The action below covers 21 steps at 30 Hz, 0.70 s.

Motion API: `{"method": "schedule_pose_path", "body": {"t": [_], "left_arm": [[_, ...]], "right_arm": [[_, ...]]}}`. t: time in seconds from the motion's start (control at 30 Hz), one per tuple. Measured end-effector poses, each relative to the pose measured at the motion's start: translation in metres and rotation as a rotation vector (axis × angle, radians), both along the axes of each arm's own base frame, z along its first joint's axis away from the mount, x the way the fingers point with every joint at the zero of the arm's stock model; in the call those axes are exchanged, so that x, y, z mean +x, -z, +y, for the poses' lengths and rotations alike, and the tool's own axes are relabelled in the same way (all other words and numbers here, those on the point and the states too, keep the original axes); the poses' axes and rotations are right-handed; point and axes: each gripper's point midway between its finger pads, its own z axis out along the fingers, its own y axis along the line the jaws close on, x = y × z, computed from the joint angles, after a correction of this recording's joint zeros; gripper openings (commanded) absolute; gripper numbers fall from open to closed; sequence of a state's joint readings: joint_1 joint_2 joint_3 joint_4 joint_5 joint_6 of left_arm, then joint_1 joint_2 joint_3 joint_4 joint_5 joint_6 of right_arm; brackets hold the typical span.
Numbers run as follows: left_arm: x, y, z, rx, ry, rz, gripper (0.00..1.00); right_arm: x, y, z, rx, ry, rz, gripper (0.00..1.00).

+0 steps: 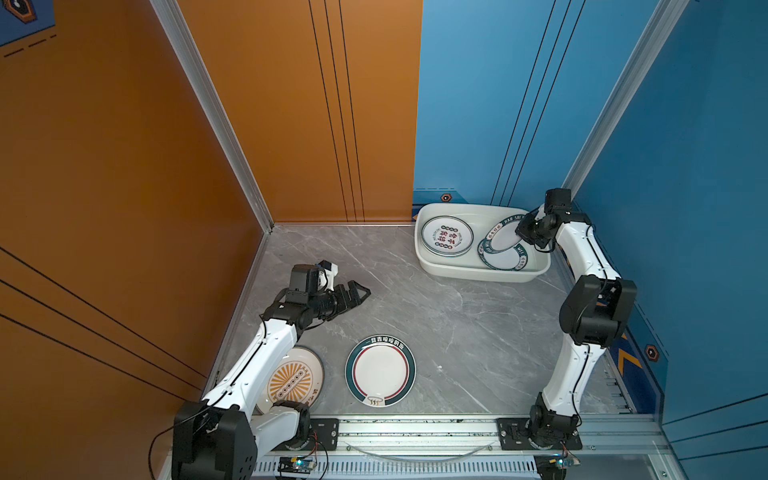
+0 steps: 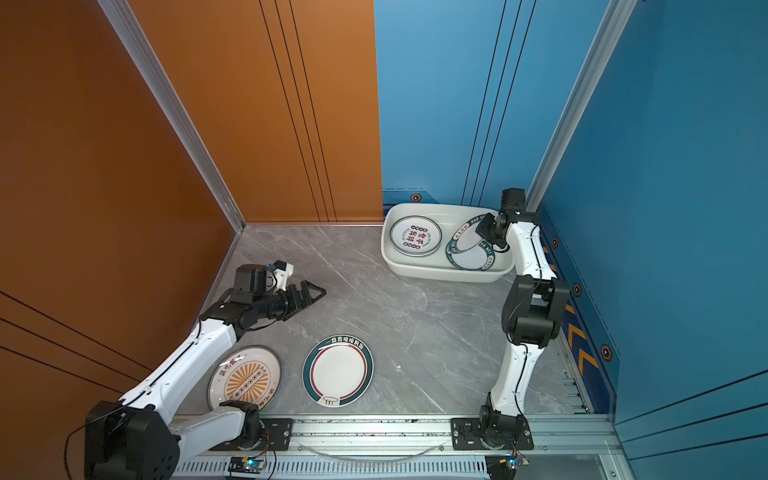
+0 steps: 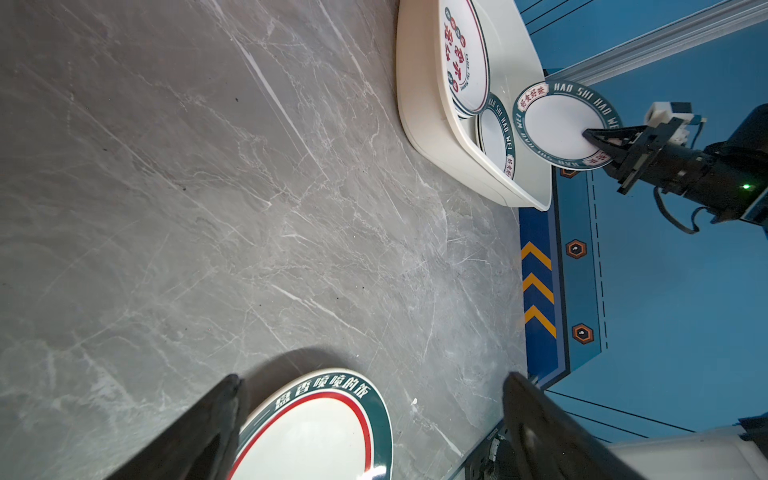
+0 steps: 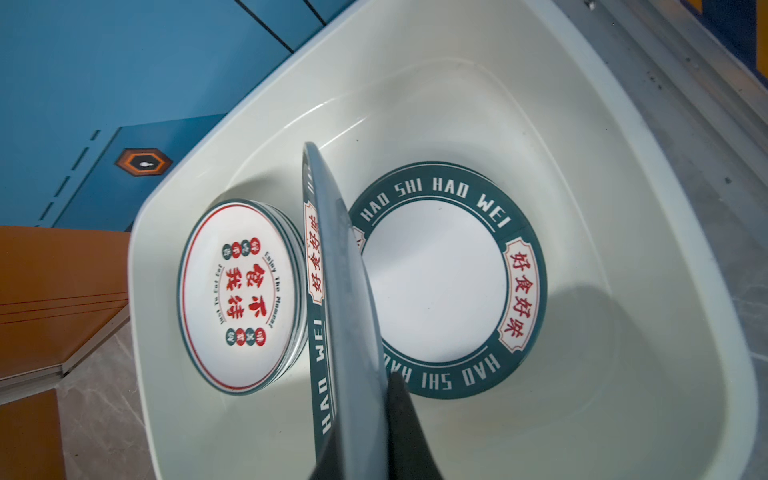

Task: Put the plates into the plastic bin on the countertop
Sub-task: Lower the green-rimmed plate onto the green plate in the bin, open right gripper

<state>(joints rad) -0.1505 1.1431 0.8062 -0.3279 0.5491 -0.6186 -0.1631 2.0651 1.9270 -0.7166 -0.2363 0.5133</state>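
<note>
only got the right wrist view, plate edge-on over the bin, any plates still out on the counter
Observer: Two, a sunburst plate and a green-rimmed plate, both flat on the countertop.
Operator: left arm on either
Observer: No, the left gripper hovers apart from both, jaws open and empty.
Operator: where's my grip
Observer: The right gripper pinches the held plate at the rim nearest its arm.
</note>
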Motion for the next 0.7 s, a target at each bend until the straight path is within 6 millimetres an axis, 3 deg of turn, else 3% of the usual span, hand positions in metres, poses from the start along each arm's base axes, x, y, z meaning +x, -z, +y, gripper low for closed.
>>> {"method": "schedule_pose_path", "body": {"t": [0.4, 0.7], "left_arm": [[0.004, 0.002, -0.002, -0.012, 0.003, -0.005, 0.98], [0.004, 0.006, -0.003, -0.022, 0.006, 0.008, 0.98]], "right_arm": [[-0.010, 0.053, -0.016, 0.023, 0.034, 0.105, 0.00], [-0.008, 0.061, -0.025, 0.071, 0.043, 0.079, 0.00]]}}
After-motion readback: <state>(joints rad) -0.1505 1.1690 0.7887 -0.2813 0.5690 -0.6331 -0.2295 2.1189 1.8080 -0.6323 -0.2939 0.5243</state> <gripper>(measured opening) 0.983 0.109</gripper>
